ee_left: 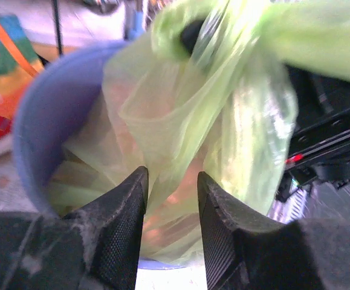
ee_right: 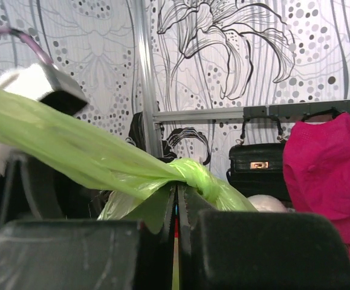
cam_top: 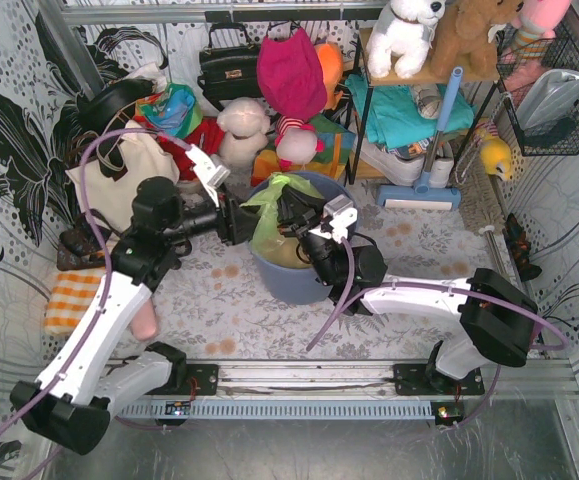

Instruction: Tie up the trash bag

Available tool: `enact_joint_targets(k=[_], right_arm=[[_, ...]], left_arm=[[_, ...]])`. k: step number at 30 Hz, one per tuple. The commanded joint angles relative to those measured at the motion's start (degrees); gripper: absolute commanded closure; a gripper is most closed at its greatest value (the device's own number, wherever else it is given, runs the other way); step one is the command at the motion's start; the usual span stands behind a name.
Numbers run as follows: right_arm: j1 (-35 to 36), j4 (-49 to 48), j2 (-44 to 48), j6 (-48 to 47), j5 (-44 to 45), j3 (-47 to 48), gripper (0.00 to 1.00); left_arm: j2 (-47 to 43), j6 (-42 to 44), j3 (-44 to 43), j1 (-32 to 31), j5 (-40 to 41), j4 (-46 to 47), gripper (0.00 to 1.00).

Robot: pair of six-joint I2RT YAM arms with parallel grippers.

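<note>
Overhead view, read from the left. An orange-and-white checked cloth [cam_top: 72, 300] lies at the left edge of the patterned worktop [cam_top: 229, 315]. Behind it sits a cream fabric tote bag [cam_top: 129, 180]. My left arm reaches in from that side towards the round blue-grey plastic bin [cam_top: 291, 282], which stands upright mid-worktop.

The left pincer [ee_left: 171, 184] is at the bin's left rim. Its jaws are parted with a clear gap and hold nothing. Through the gap I see only bag film lying beyond the pads.

The thin translucent light-green plastic trash bag [cam_top: 271, 212] sits inside the bin. Its neck is gathered and rises above the rim between the two pincers. In the left wrist view a tan-brown tint shows through the film low down, but that view is blurred.

In the right wrist view the right pincer [ee_right: 176, 199] is closed tight, with a sliver of the green plastic caught between its fingers. Just above the fingertips the film is bunched into a tight knot-like lump [ee_right: 197, 176]. From it a twisted strand runs taut up and to the left across the view. I cannot tell whether the knot is complete.

The right arm comes in from the right and bends over the bin's right rim. Behind it a black leather handbag [ee_right: 259, 164] hangs from the rail, with a magenta fabric bag [ee_right: 326, 163] just to its right.
</note>
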State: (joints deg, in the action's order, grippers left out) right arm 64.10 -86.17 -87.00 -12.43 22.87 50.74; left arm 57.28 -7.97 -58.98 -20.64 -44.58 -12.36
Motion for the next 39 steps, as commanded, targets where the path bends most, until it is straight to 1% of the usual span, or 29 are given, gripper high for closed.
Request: enact_joint_targets(k=[1,3,5,7,13,16,21,25,32,37,39], right_arm=[[-0.12,-1.51,1.84,2.47,-3.23,-1.06,1.00],[-0.13,-1.71,1.84,2.31,-3.46,-1.19,1.00],[-0.16,-1.54,1.84,2.18,-3.47,-1.21,1.00],[-0.14,-1.46,1.79,1.97,-3.36,-1.30,1.00],[-0.12,-1.85,1.57,1.82,-2.78,-1.37,1.00],[-0.13,-1.97,1.41,1.79,-2.51,-1.47,1.00],[-0.13,-2.33,1.31,1.79,-1.89,-1.64,1.00],[-0.11,-2.58,0.92,1.66,-1.78,-1.49,1.00],[-0.11,-2.54,0.18,1.57,-1.91,-0.78,1.00],[-0.19,-2.99,0.08,1.18,-2.12,-0.70,1.00],[-0.13,-3.24,-0.05,1.18,-2.21,-0.73,1.00]], left_arm=[[-4.42,-0.37,-3.61,-0.36,9.75,3.44,0.51],[-5.87,-2.06,-3.91,-0.36,15.15,4.77,0.49],[-6.81,-4.54,-4.29,-0.36,22.20,6.28,0.47],[-6.47,-7.14,-5.02,-0.36,27.10,7.94,0.46],[-0.66,-13.04,-10.55,-0.36,29.94,10.54,0.44],[1.66,-14.57,-12.25,-0.30,27.00,12.24,0.42],[4.21,-16.45,-13.09,-0.49,16.43,15.05,0.44],[3.91,-16.28,-11.45,-1.40,13.85,15.31,0.41],[2.76,-14.60,-8.50,-5.89,16.22,13.73,0.38],[1.81,-12.76,-6.96,-8.77,21.42,9.15,0.39],[1.11,-12.89,-5.59,-9.53,22.19,8.55,0.39]])
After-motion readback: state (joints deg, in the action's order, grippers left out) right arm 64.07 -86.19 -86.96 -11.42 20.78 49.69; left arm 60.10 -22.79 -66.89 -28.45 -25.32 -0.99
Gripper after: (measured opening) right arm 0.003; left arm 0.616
